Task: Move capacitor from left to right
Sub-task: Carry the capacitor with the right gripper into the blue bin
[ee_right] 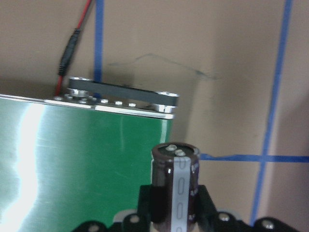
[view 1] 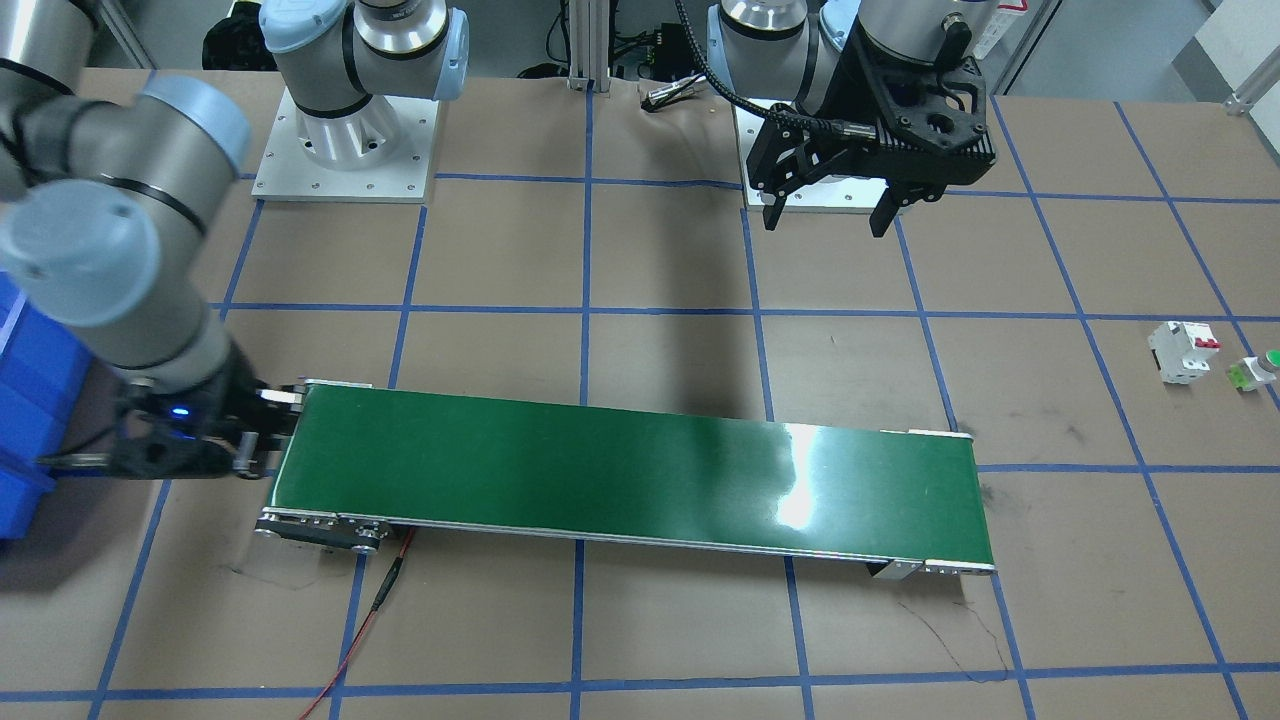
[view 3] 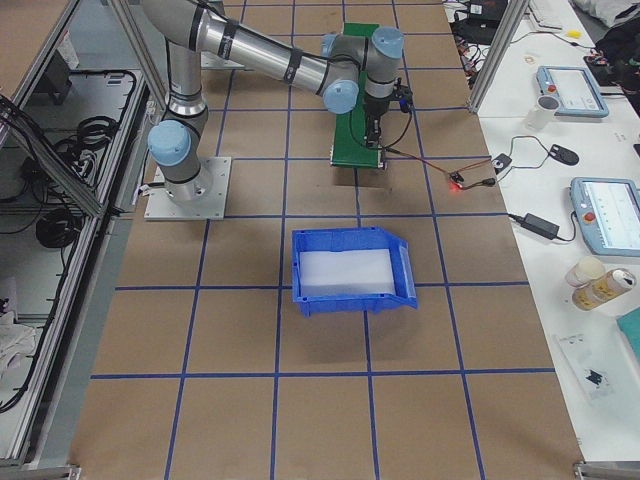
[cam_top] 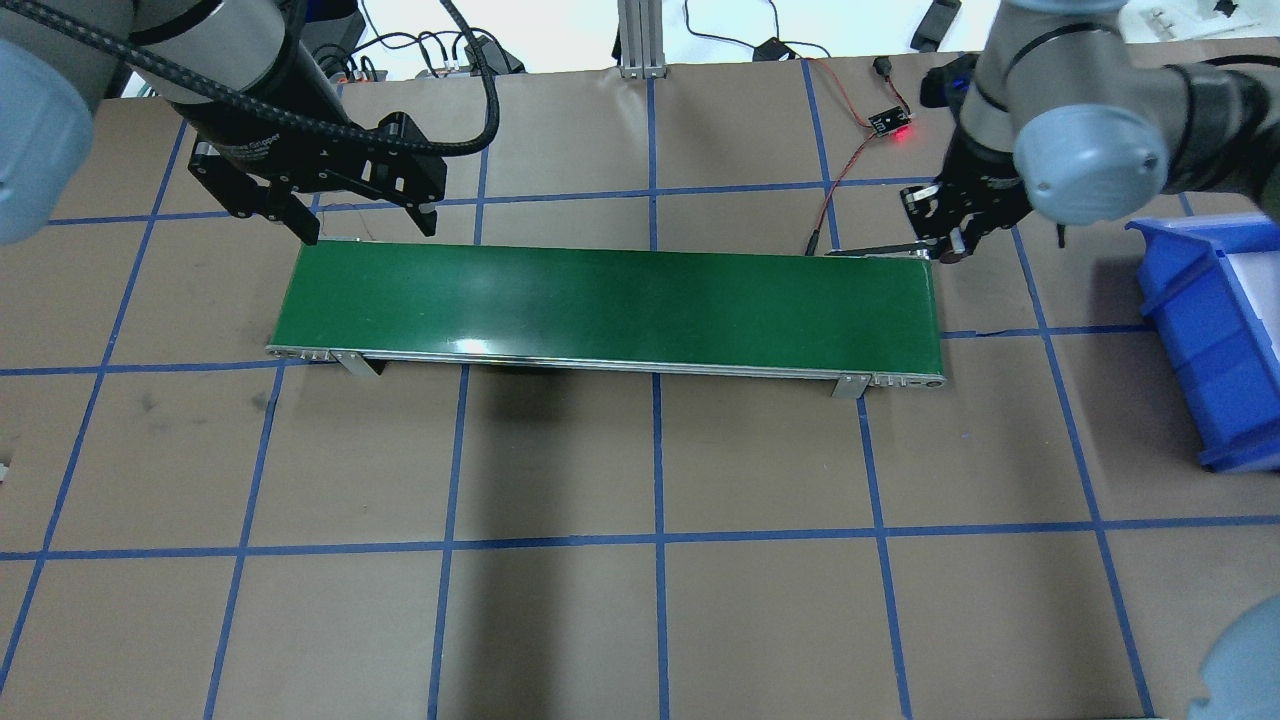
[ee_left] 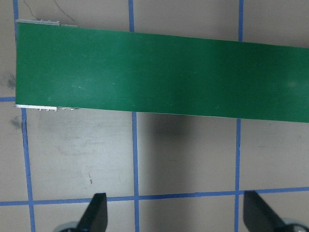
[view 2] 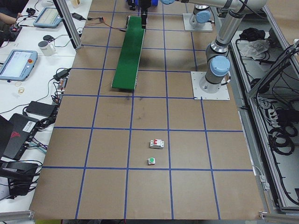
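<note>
The capacitor (ee_right: 175,186), a dark stubby cylinder with a silvery stripe and metallic top, lies on its side between the fingers of my right gripper (ee_right: 175,209), which is shut on it. This gripper (cam_top: 950,240) hangs at the right end of the green conveyor belt (cam_top: 610,305), just past its corner. In the front-facing view it (view 1: 250,440) is at the belt's left end. My left gripper (cam_top: 368,230) is open and empty, above the table by the belt's left end; its fingertips (ee_left: 94,215) show wide apart in the left wrist view.
A blue bin (cam_top: 1200,320) with a white liner stands to the right of the belt. A white circuit breaker (view 1: 1180,350) and a green-capped push button (view 1: 1258,370) lie far out on the left side. A red-and-black wire (cam_top: 850,160) runs behind the belt's right end.
</note>
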